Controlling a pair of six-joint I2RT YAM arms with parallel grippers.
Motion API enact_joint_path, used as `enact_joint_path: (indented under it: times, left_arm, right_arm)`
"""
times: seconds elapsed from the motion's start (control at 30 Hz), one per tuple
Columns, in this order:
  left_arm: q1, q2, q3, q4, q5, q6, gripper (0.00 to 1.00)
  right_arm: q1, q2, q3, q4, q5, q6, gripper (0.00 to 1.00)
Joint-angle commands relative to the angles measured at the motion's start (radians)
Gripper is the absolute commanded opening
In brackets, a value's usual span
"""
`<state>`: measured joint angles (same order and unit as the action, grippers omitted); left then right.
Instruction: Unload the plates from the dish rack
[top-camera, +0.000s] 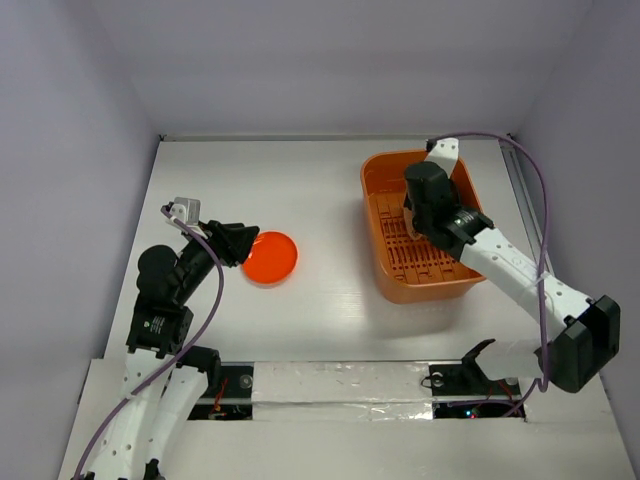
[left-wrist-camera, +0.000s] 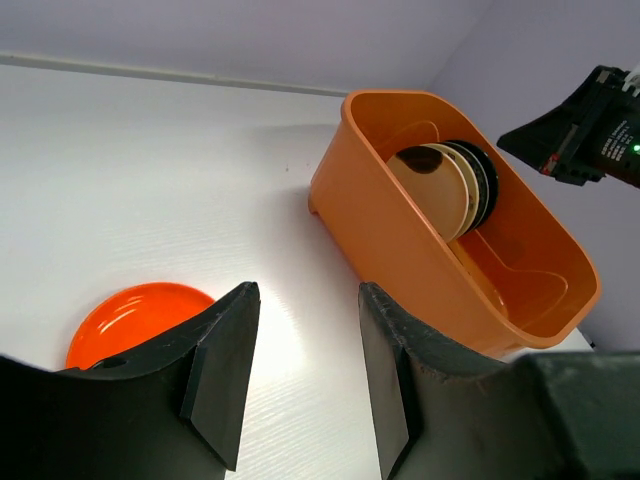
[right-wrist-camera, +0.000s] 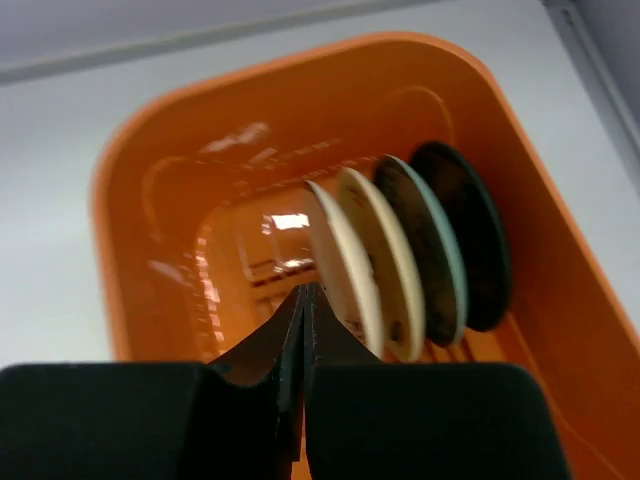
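Right gripper (right-wrist-camera: 305, 295) pressed together, empty, over dish rack (right-wrist-camera: 125, 210); plates (right-wrist-camera: 400, 265) just right of tips. Left gripper (left-wrist-camera: 307, 300) spread, orange plate (left-wrist-camera: 135, 312) alongside.

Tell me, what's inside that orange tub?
Four plates stand on edge in the tub: two cream, one dark with a pale rim, one black. Each hides most of the next one's face; the shut right pincer covers some floor.

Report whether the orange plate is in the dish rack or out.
Out. The orange plate lies flat on the table, left of the dish rack and apart from it.
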<state>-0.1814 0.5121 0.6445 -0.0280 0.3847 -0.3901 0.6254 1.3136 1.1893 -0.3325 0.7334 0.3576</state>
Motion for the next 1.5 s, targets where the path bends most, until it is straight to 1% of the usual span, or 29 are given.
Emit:
enact_joint_path:
  times: [0.0,0.03,0.13,0.17,0.23,0.37,0.73,0.9,1.03,1.13,1.17,1.23,1.27,1.37,1.47]
  left_arm:
    - [0.003,-0.004,0.044,0.033,0.013,0.005,0.41]
    - [0.003,-0.004,0.041,0.033,0.016,0.005,0.41]
    - [0.003,0.002,0.041,0.036,0.019,0.004,0.41]
    - [0.003,0.002,0.041,0.036,0.019,0.003,0.41]
    - [0.003,0.002,0.041,0.036,0.017,0.003,0.41]
    - [0.003,0.0,0.041,0.034,0.019,0.005,0.41]
    - [0.003,0.002,0.041,0.033,0.019,0.007,0.41]
    - [0.003,0.0,0.043,0.034,0.016,0.007,0.41]
    - [0.003,-0.001,0.041,0.034,0.017,0.007,0.41]
    - [0.003,-0.003,0.041,0.034,0.014,0.005,0.41]
    - [0.003,-0.003,0.041,0.034,0.016,0.005,0.41]
    - [0.003,-0.003,0.041,0.036,0.017,0.007,0.41]
    - [0.003,0.0,0.041,0.036,0.019,0.004,0.41]
    - [0.003,-0.003,0.041,0.036,0.017,0.005,0.41]
    - [0.003,-0.003,0.041,0.036,0.019,0.005,0.41]
  right_arm:
    - [-0.018,0.009,-0.027,-0.066,0.021,-0.037,0.02]
    - [-0.018,0.016,-0.023,-0.077,0.02,-0.04,0.04]
    - [-0.041,0.068,-0.008,-0.105,0.021,-0.052,0.14]
    - [-0.05,0.084,0.001,-0.118,0.033,-0.051,0.21]
    - [-0.065,0.119,0.024,-0.143,0.037,-0.058,0.27]
    - [-0.085,0.148,0.038,-0.157,0.026,-0.071,0.29]
    - [-0.116,0.2,0.055,-0.18,0.037,-0.071,0.29]
    - [-0.116,0.203,0.055,-0.157,0.017,-0.083,0.28]
    - [-0.116,0.254,0.079,-0.161,0.046,-0.097,0.24]
    - [-0.116,0.263,0.104,-0.178,0.057,-0.103,0.19]
    - [-0.116,0.253,0.105,-0.175,0.054,-0.118,0.14]
    - [-0.116,0.239,0.107,-0.169,0.064,-0.135,0.12]
    - [-0.116,0.233,0.112,-0.169,0.078,-0.146,0.08]
    - [-0.116,0.208,0.127,-0.178,0.074,-0.155,0.04]
    - [-0.096,0.193,0.136,-0.184,0.095,-0.17,0.02]
